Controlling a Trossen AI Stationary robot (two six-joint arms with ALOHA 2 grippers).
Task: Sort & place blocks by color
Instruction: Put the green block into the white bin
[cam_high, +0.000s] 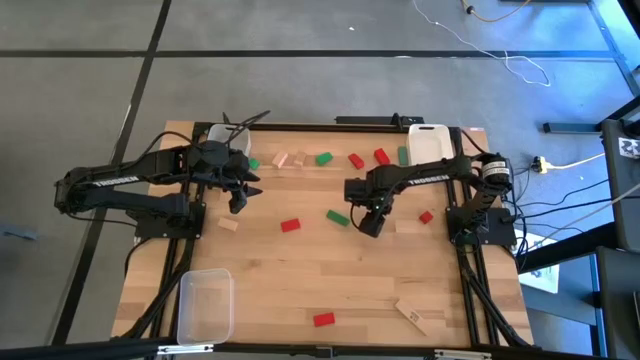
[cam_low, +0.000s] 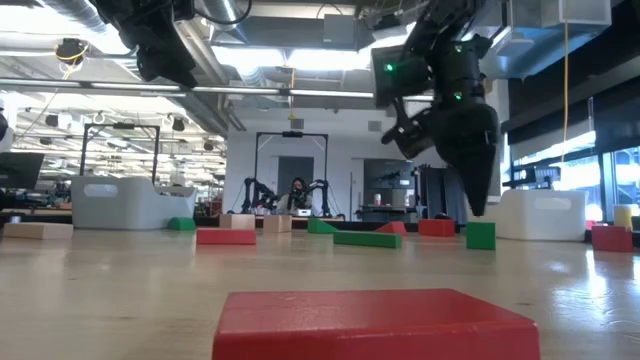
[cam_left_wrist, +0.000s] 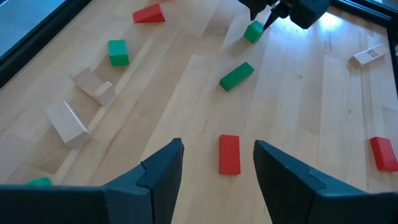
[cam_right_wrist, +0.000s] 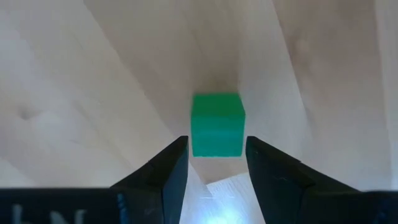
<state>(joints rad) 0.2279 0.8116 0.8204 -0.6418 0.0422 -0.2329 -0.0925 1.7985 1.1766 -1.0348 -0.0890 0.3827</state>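
Right wrist view: green cube (cam_right_wrist: 216, 124) is centred just ahead of right claw (cam_right_wrist: 216, 163), fingers parted slightly wider than it; left claw (cam_left_wrist: 217, 168) held open, idle

Bright overhead ceiling lights (cam_low: 300, 60); foreground red block (cam_low: 375, 325) blurred.

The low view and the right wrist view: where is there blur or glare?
Low view: the nearest red block is soft and out of focus, and ceiling lights glare behind. Right wrist view: a bright glare spot lies between the right hand's open fingers, just below the green cube.
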